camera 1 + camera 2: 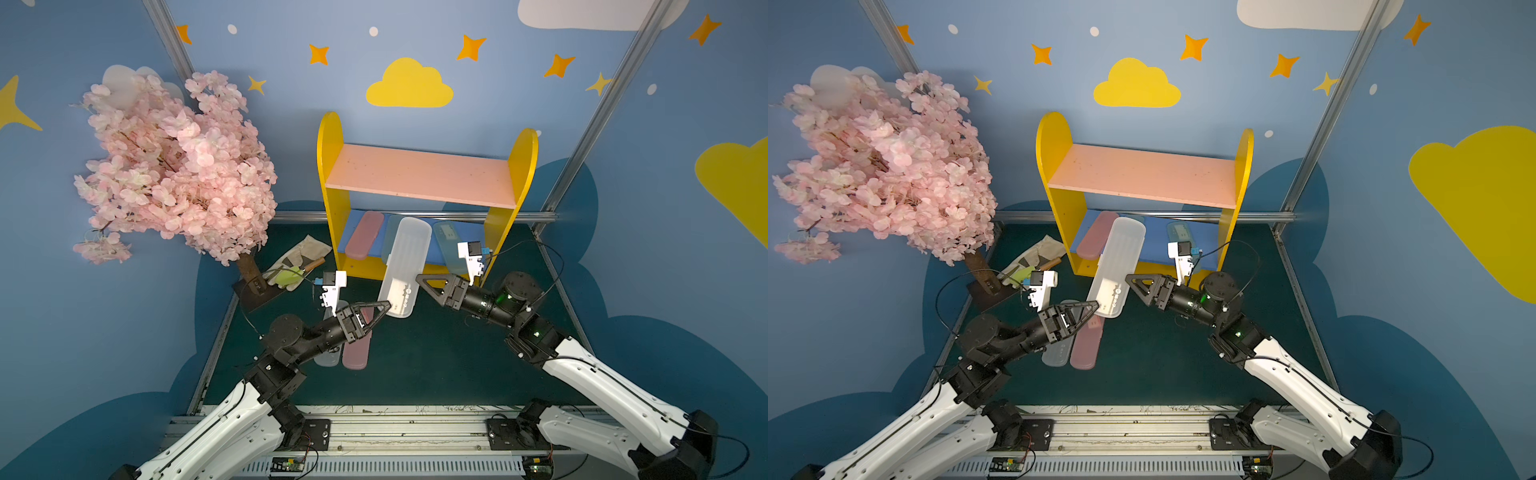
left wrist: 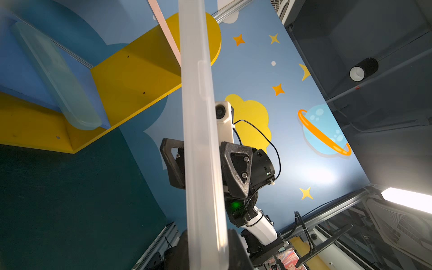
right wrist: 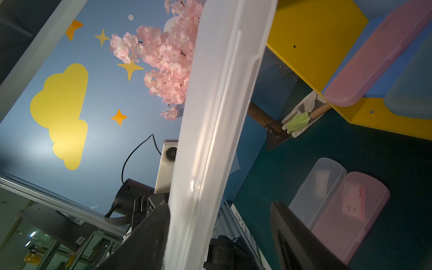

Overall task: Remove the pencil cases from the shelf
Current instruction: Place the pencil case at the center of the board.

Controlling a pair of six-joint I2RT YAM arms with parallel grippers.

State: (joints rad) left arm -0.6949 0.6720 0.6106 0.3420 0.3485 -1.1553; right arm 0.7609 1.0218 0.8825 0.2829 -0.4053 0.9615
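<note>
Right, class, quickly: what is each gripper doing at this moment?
Left gripper: shut on the frosted white case, at its near end.
Right gripper: open, jaws straddling the same case.

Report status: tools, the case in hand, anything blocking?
Left tool shut on frosted white case, near end. Right tool open, jaws straddling it. Pink case, pale blue cases on shelf. Nothing seen blocking.

My left arm (image 1: pixel 307 336) hides parts of a frosted case (image 1: pixel 328 359) and a pink case (image 1: pixel 356 353). The white case (image 1: pixel 405 266) I'm holding covers part of a blue case (image 1: pixel 390 237); print's (image 1: pixel 408 297) unreadable.
</note>
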